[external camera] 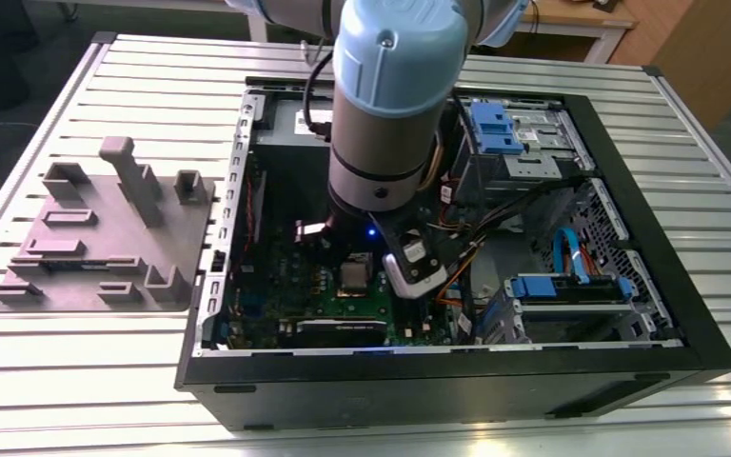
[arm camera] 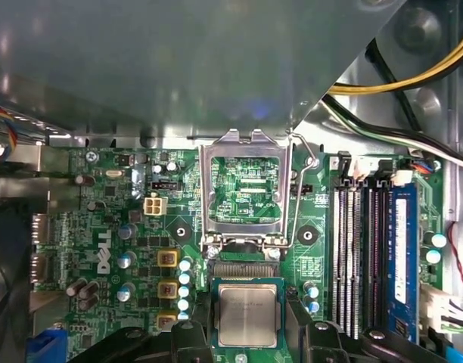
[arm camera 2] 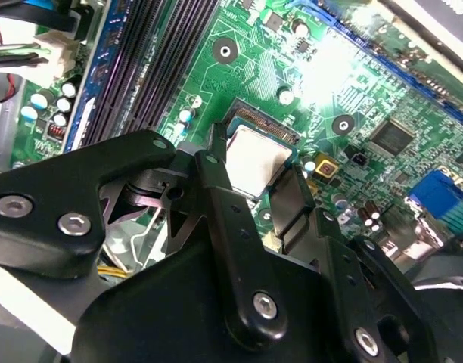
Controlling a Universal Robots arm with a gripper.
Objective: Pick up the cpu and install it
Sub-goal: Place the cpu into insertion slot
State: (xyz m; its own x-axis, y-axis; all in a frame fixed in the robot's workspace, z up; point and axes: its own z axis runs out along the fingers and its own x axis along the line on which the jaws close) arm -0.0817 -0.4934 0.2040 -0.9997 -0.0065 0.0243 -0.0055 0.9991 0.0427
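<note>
Gripper (arm camera 2: 254, 160) straight down over cpu (arm camera: 248, 314) inside case (external camera: 442, 390)

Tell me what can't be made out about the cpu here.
Second wrist view: the gripper covers one edge of the cpu; seated in the socket or held above, unclear.
Same view: glare washes out part of the motherboard.
Exterior view: the arm blocks the middle of the case.

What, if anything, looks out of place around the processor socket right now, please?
Nothing looks damaged or spilled. The cpu is held square in the gripper, though a strip of socket contacts shows beyond one edge, so it looks not yet seated. The socket frame stands open.
</note>
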